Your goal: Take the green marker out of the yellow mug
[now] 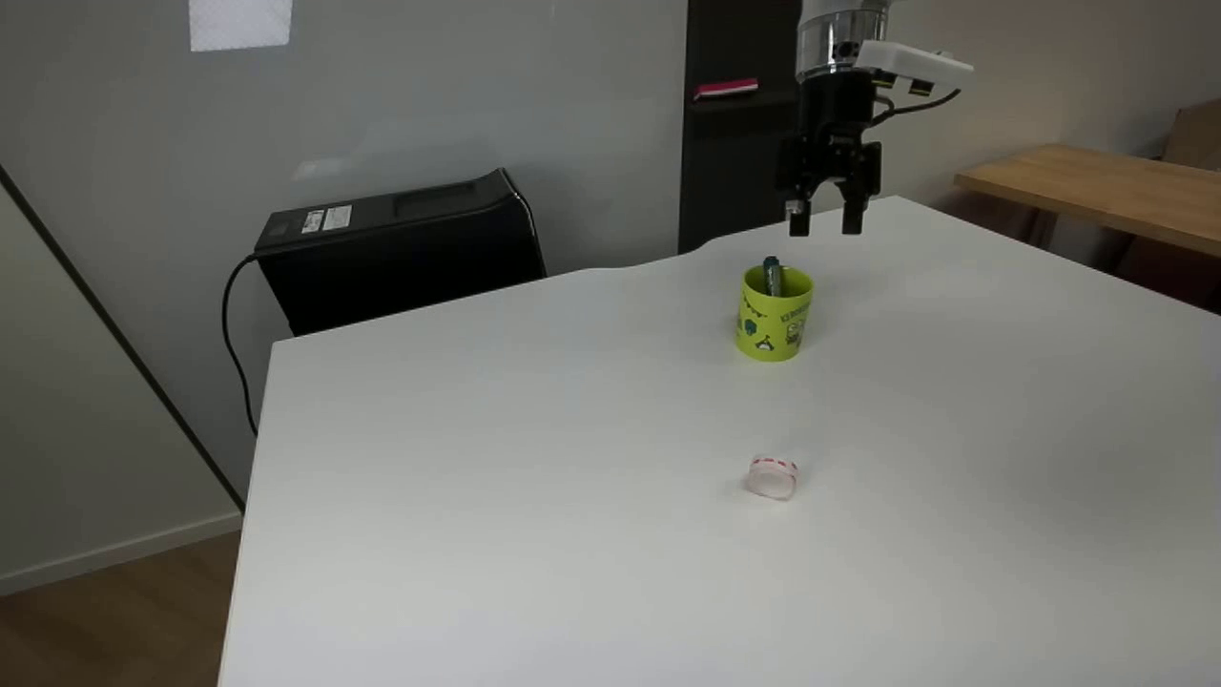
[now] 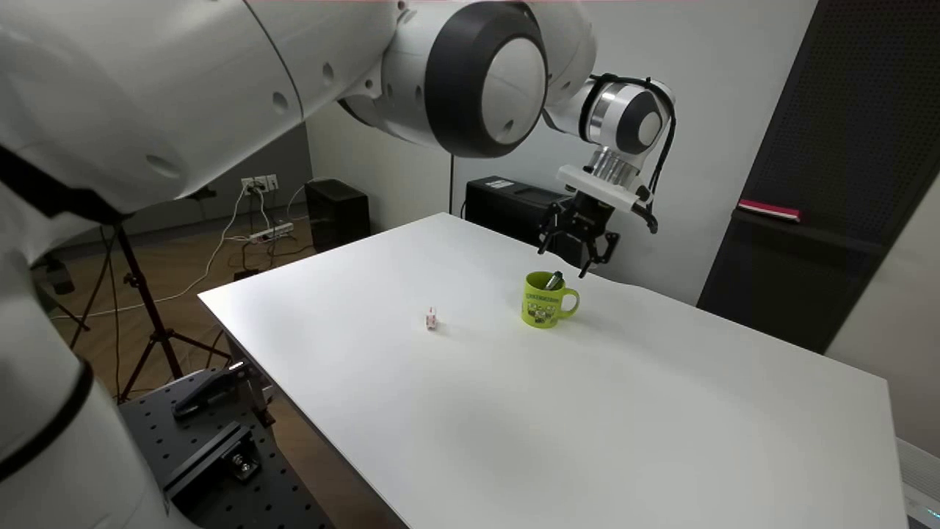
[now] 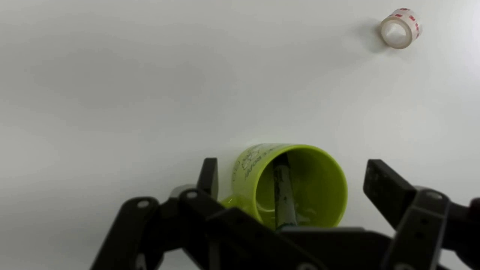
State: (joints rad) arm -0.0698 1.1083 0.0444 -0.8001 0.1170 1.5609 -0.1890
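Observation:
The yellow-green mug [image 1: 775, 334] stands upright on the white table; it also shows in an exterior view [image 2: 541, 308] with its handle. The green marker [image 1: 772, 276] leans inside the mug, its top end a little above the rim; it also shows in an exterior view [image 2: 554, 280]. My gripper [image 1: 826, 221] is open and empty, above the mug and apart from it; it also shows in an exterior view [image 2: 563, 261]. In the wrist view the mug [image 3: 245, 176] and the marker [image 3: 285, 195] lie between the open fingers [image 3: 294, 176]. The marker's near end is hidden behind the gripper there.
A small whitish tape roll [image 1: 772, 477] with red print lies on the white table [image 1: 496, 477]; it also shows in the wrist view [image 3: 411, 27]. A black box-shaped device [image 1: 401, 258] stands beyond the table's far edge. A wooden table [image 1: 1097, 181] stands farther back.

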